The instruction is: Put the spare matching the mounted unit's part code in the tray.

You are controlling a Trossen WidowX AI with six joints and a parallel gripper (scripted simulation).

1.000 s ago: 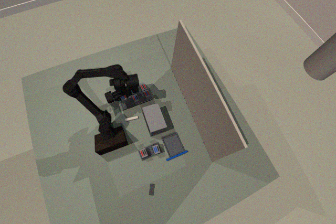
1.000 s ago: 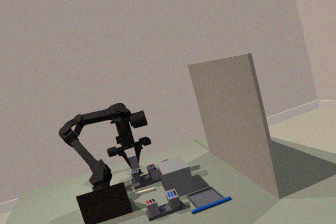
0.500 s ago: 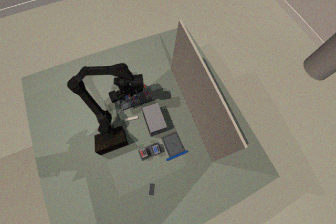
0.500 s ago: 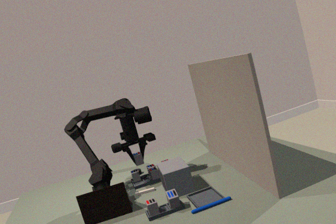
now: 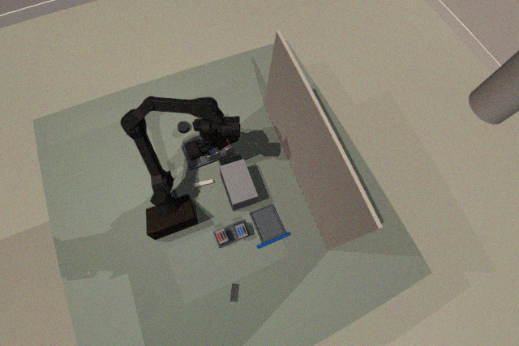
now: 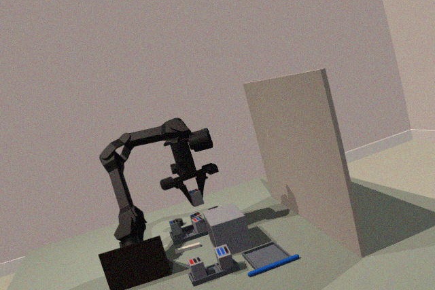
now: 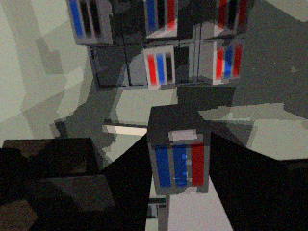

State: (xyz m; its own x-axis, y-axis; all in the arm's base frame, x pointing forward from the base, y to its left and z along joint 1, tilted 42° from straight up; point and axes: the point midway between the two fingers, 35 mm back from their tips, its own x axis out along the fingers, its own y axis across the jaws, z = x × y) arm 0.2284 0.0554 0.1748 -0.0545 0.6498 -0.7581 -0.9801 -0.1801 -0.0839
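My gripper (image 6: 196,197) (image 7: 173,134) is shut on a grey spare (image 6: 196,199) (image 7: 180,166) with blue, blue and red stripes, held above and in front of the rack (image 5: 207,161) (image 7: 111,67). Spares with blue-black-black (image 7: 88,21), blue-black-red (image 7: 161,14), red-black-red (image 7: 232,14), red-blue-black (image 7: 160,67) and red-blue-red (image 7: 227,63) stripes stand in it. The tray (image 5: 268,223) (image 6: 266,255) is empty, with a blue bar along its front edge. I cannot tell which thing is the mounted unit; no printed back code shows.
A large grey box (image 5: 238,183) (image 6: 226,225) stands between rack and tray. A small holder with two striped units (image 5: 220,236) (image 6: 223,255) is left of the tray. A tall panel (image 5: 310,158) (image 6: 295,132) stands at the right. A white bar (image 5: 203,183) (image 7: 125,129) lies before the rack.
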